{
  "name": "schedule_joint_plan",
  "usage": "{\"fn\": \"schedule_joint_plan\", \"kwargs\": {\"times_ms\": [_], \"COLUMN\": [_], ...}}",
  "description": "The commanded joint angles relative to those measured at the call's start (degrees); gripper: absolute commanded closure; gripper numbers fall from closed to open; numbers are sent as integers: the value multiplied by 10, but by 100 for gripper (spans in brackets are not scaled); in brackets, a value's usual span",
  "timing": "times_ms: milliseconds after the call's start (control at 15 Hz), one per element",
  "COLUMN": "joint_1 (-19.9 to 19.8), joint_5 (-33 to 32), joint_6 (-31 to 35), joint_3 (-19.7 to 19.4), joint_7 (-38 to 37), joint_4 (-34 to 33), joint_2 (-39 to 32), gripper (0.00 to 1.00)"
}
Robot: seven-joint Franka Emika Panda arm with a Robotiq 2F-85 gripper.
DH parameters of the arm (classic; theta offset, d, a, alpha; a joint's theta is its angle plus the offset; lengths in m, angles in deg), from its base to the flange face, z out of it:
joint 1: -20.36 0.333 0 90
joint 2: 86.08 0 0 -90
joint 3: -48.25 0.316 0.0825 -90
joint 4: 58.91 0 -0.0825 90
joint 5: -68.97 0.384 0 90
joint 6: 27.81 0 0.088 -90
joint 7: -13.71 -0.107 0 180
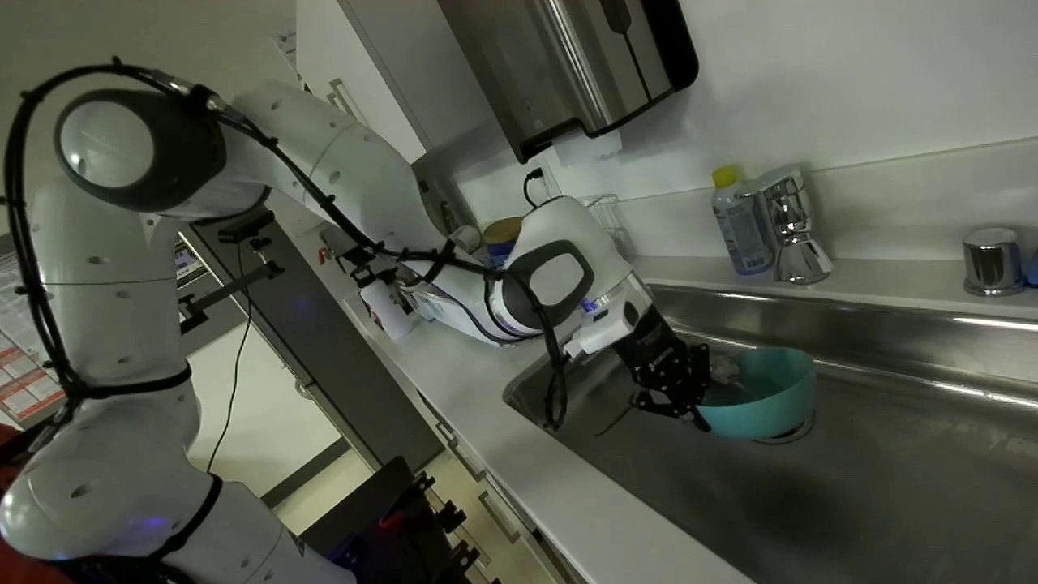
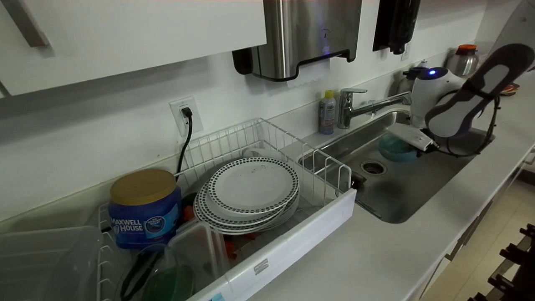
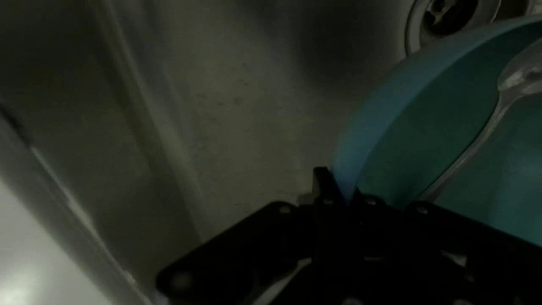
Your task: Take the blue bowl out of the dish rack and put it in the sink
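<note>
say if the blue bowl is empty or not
Not empty: the wrist view shows a spoon inside the blue bowl. Whether it holds anything else, I cannot tell.

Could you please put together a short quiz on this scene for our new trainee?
1. Fill in the blank: a ____ lies inside the blue bowl.
2. True or false: the jaws stand open, clear of the blue bowl.
3. Where are the stacked plates? A: in the sink; B: in the dish rack; C: in the blue bowl.

Key:
1: spoon.
2: False; they are shut on the blue bowl's edge.
3: B.
</note>
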Motion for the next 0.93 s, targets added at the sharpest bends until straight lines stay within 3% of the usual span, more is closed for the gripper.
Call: {"fn": "schedule_joint_plan", "kwargs": {"times_ms": [0, 267, 867], "joint_1": [28, 53, 50], "joint_5": [50, 108, 184], "joint_6": [21, -6, -20], "joint_3": [-42, -82, -90], "joint_7": [13, 0, 17], "joint_4": [-47, -88, -132], "joint_2": [-55, -106, -171], "gripper": [99, 99, 99]}}
